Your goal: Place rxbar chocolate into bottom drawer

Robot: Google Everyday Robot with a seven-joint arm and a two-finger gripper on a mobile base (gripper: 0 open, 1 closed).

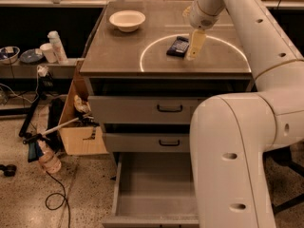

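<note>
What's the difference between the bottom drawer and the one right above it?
The bottom drawer is pulled out, its grey floor in view; the middle drawer is shut, showing only its front. The middle drawer's black handle is visible; the bottom drawer's is out of view. Both are grey and belong to one cabinet. The tool is over the cabinet top, beside the rxbar chocolate.

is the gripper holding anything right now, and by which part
Nothing looks held. The rxbar chocolate lies flat on the cabinet top, and the gripper is just beside its right end.
</note>
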